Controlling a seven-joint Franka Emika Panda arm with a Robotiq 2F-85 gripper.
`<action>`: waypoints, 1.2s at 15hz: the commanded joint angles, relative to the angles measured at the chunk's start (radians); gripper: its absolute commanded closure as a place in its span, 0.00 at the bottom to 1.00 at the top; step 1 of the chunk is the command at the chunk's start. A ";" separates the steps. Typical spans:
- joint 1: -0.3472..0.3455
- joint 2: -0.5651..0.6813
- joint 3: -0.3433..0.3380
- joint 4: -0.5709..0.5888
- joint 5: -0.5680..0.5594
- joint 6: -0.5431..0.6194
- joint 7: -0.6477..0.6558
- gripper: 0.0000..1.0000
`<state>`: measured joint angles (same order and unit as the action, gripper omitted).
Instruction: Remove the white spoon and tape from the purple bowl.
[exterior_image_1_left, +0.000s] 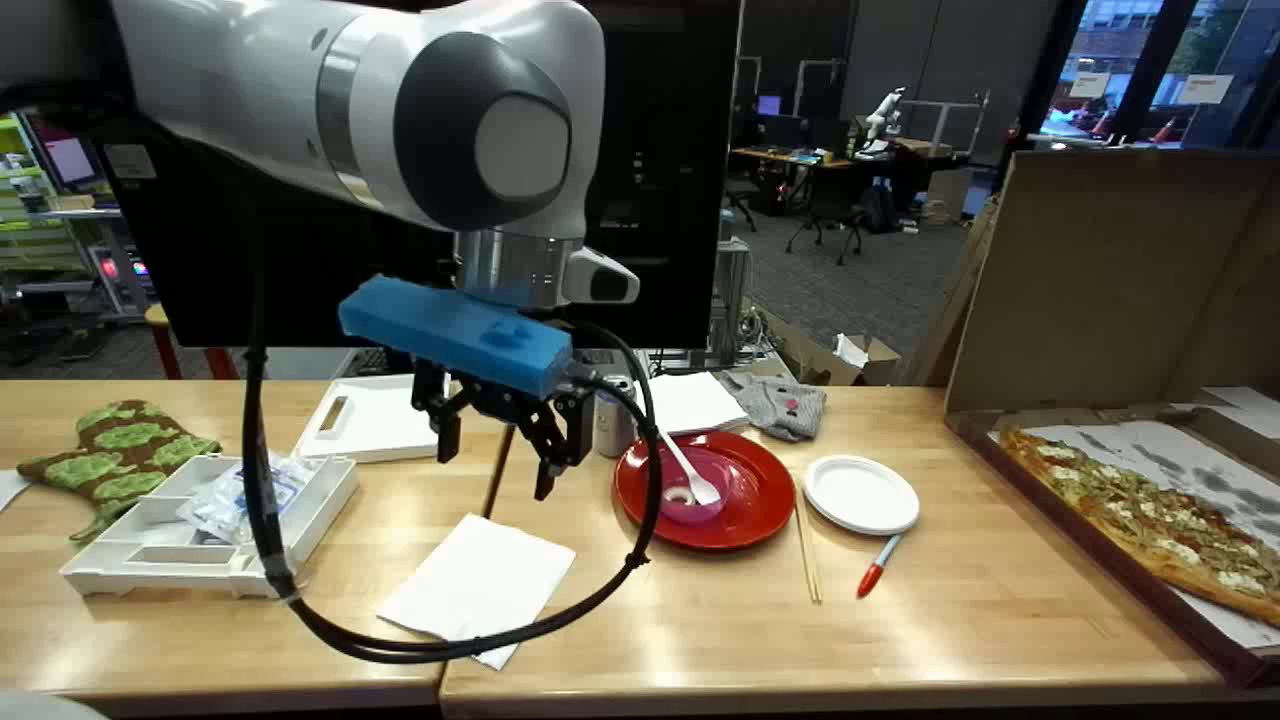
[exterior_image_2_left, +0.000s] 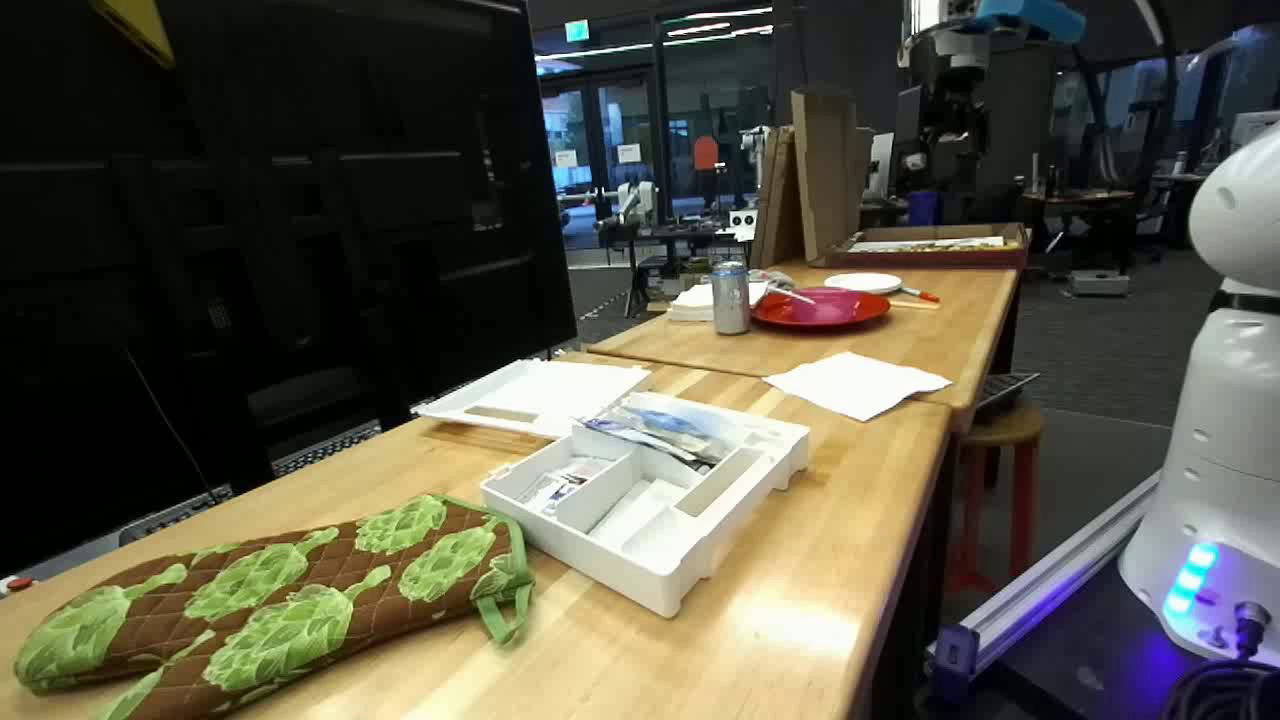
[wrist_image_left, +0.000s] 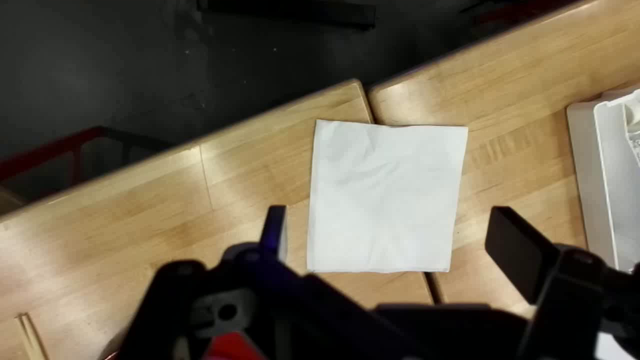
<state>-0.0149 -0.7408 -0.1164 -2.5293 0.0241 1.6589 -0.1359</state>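
"Well, what are you holding in the gripper (exterior_image_1_left: 496, 470)?"

"Nothing — you are hanging it left of centre in an exterior view, its fingers standing wide apart with bare air between them. Under it, the wrist view is showing a white napkin (wrist_image_left: 387, 200) and not your targets."

"Where are those waiting?"

"Your white spoon (exterior_image_1_left: 692, 476) is leaning in the purple bowl (exterior_image_1_left: 690, 514), just right of centre in that exterior frame, its handle pointing to the upper left; the pale tape (exterior_image_1_left: 677, 490) is lying inside, just left of the spoon's head. A red dish (exterior_image_1_left: 768, 500) is carrying the bowl."

"And what could be going wrong?"

"My guess: you are tipping or sliding the bowl if a finger is catching its rim, because it is looking small and light on that glossy dish. Closing askew on the slim handle could be twisting the spoon loose. The tape is sitting low, so you could be pinching the bowl's wall too. Watch your path — a silver can (exterior_image_1_left: 612, 425) is standing by the dish's upper-left edge, and a low approach could be knocking it over."
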 joint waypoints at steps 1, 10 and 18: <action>-0.008 0.001 0.006 0.002 0.003 -0.002 -0.004 0.00; 0.005 -0.010 0.053 -0.061 -0.225 0.336 -0.132 0.00; 0.011 0.007 0.046 -0.064 -0.300 0.328 -0.154 0.00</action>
<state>-0.0104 -0.7339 -0.0663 -2.5954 -0.2731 1.9905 -0.2931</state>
